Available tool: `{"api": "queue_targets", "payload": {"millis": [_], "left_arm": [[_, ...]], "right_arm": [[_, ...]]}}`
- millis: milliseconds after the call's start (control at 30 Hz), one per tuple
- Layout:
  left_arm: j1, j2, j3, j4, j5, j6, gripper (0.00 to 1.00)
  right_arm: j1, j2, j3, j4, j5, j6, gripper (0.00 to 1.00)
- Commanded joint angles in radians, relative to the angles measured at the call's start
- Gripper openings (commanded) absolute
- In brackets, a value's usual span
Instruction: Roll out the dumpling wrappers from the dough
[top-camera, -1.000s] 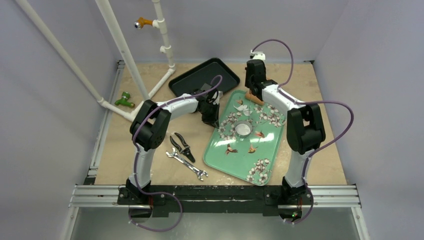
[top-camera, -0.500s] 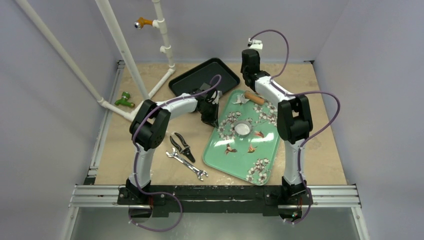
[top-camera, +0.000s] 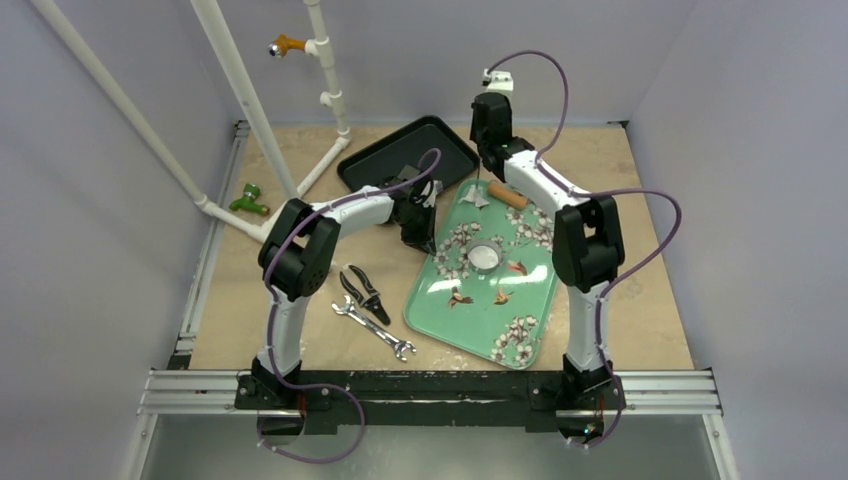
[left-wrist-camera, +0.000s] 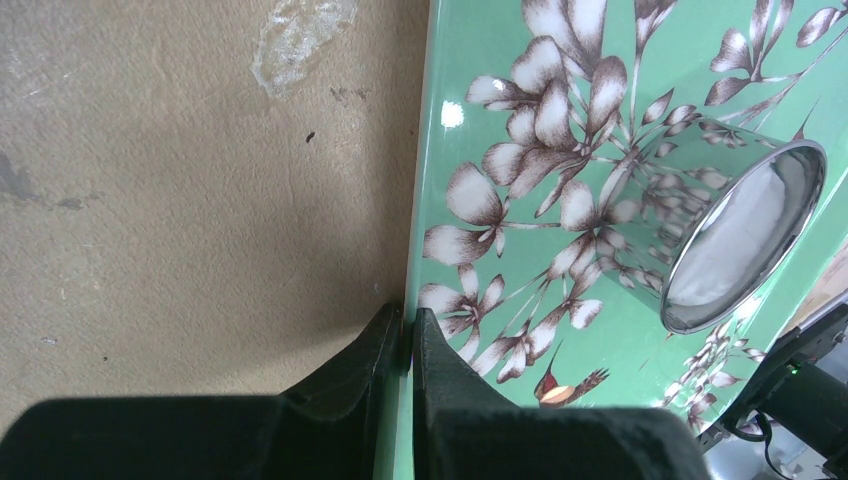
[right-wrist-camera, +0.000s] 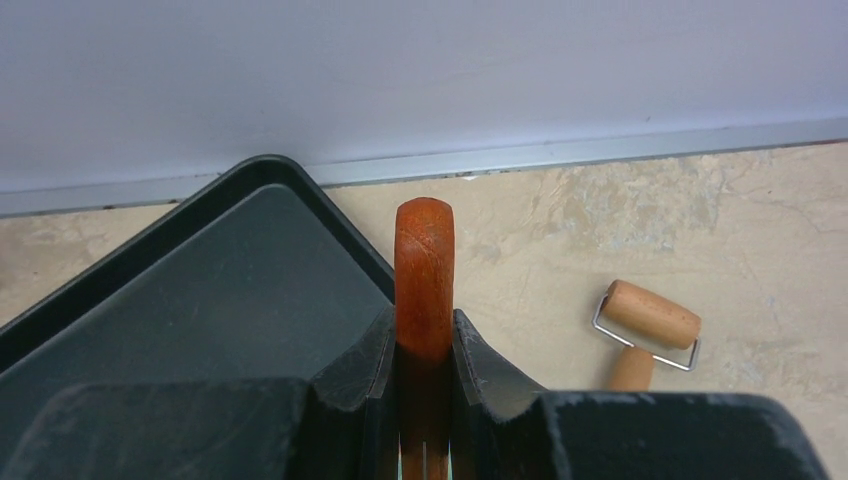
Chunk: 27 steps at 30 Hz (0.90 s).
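Dumpling wrapper (left-wrist-camera: 728, 240) lies half-hidden inside metal ring (left-wrist-camera: 680, 185).

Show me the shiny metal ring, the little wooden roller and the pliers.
shiny metal ring (left-wrist-camera: 682, 212): left wrist view, on its mirrored outer wall.
little wooden roller (right-wrist-camera: 650, 313): right wrist view, on its wooden barrel.
pliers (top-camera: 365, 295): top external view, near the pivot.

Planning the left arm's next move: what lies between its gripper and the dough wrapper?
Left wrist view: between the left gripper and the dumpling wrapper, only blossom-printed green tray and the metal ring's wall.
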Motion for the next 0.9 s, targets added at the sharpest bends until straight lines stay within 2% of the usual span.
{"api": "queue_targets", "payload": {"millis": [0,167,267,367,467,600,733,800,867], "left_arm": [[0.022,-0.002,0.004,0.002,-0.034,-0.001,0.05],[0.022,-0.005,0.004,0.001,-0.032,0.004,0.06],[0.021,-0.006,0.021,0.001,0.008,0.029,0.19],[0.021,-0.010,0.068,-0.035,0.014,0.064,0.28],[0.021,-0.020,0.131,-0.087,-0.004,0.124,0.30],[0.020,-0.038,0.208,-0.125,0.012,0.196,0.33],[0.018,-0.094,0.245,-0.086,0.148,0.298,0.43],[0.015,-0.140,0.264,-0.070,0.219,0.368,0.49],[0.014,-0.176,0.324,-0.107,0.276,0.472,0.55]], "right_arm": [[-0.005,-0.136,-0.025,0.015,-0.055,-0.043,0.00],[-0.006,-0.245,-0.127,0.043,-0.079,-0.031,0.00],[-0.009,-0.317,-0.158,0.039,-0.114,-0.049,0.00],[-0.019,-0.404,-0.205,0.024,-0.133,-0.081,0.00],[-0.049,-0.539,-0.335,0.074,-0.167,-0.109,0.00],[-0.089,-0.696,-0.521,0.139,-0.300,-0.166,0.00],[-0.089,-0.763,-0.542,0.051,-0.299,-0.119,0.00],[-0.090,-0.791,-0.545,0.018,-0.287,-0.053,0.00],[-0.089,-0.841,-0.591,0.053,-0.292,0.038,0.00]]}}
